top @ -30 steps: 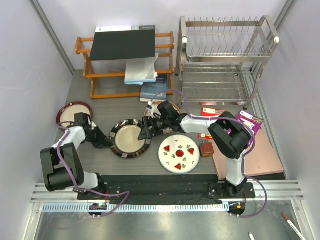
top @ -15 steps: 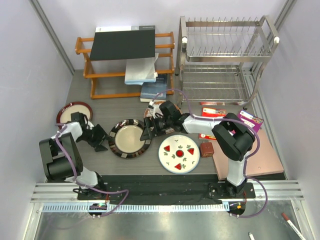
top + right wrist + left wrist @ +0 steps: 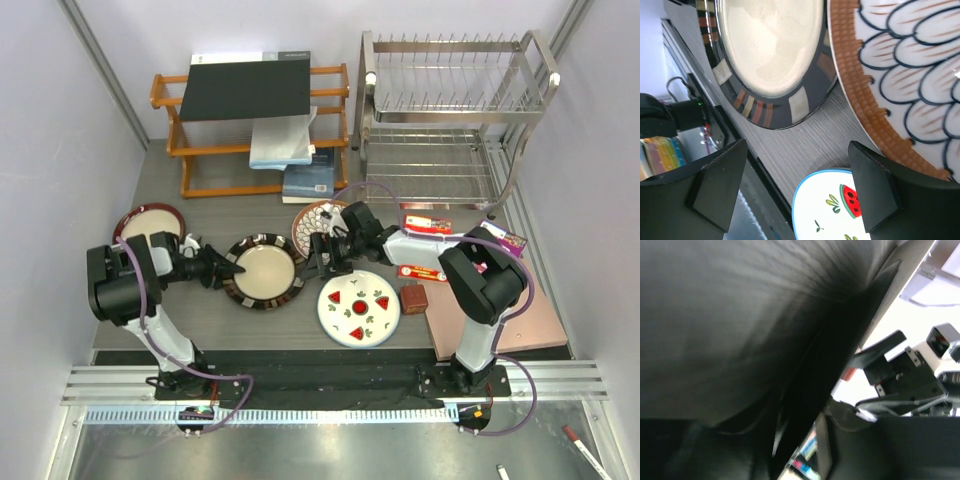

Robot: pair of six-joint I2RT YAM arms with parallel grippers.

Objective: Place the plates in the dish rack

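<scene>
Step in hand: first pick, by my read. All four plates lie flat on the table, and the dish rack [image 3: 455, 118] at the back right holds none.
Left arm: the left gripper [image 3: 222, 268] is down low at the left rim of the dark-rimmed plate [image 3: 264, 272]. Its wrist view is a dark blur, so I cannot tell how far apart the jaws stand or whether they have the rim.
Right arm: the right gripper [image 3: 797, 150] is spread wide and carries nothing. It hovers over bare table between the dark-rimmed plate and the petal plate [image 3: 900, 75].
Other plates: the watermelon plate [image 3: 358, 308] sits front centre, and the maroon-rimmed plate [image 3: 148, 222] is far left, behind the left arm.
Next move: this looks like a two-arm job. The left tips or nudges the rim, the right slips a finger under the raised edge and pinches, then carries the plate upright to the rack's top slot wires.
Watch for: the petal plate lies just beside the target, and a wide jaw could catch it.
</scene>
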